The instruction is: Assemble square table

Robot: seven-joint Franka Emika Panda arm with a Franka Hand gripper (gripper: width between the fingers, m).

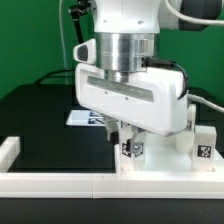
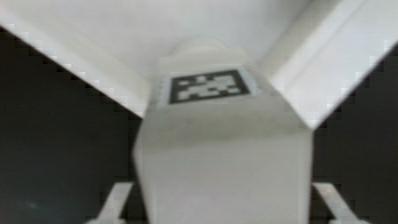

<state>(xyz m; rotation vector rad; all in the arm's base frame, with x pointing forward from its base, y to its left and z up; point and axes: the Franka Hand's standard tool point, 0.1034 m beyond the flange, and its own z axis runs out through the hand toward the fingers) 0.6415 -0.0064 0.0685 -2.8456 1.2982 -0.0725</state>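
My gripper (image 1: 127,140) hangs at the middle of the exterior view, fingers pointing down, shut on a white table leg (image 1: 131,150) that bears a black-and-white tag. In the wrist view this leg (image 2: 210,120) fills the space between both fingers (image 2: 118,200), its tagged end over a corner of the white tabletop (image 2: 338,60). The tabletop (image 1: 165,158) lies low on the exterior view's right, with the held leg at its left corner. Whether the leg sits in a socket is hidden. A second tagged leg (image 1: 204,146) stands at the tabletop's right end.
The marker board (image 1: 84,117) lies on the black table behind the gripper. A long white border rail (image 1: 60,182) runs along the front, with a raised end (image 1: 8,150) on the exterior view's left. A green wall stands behind.
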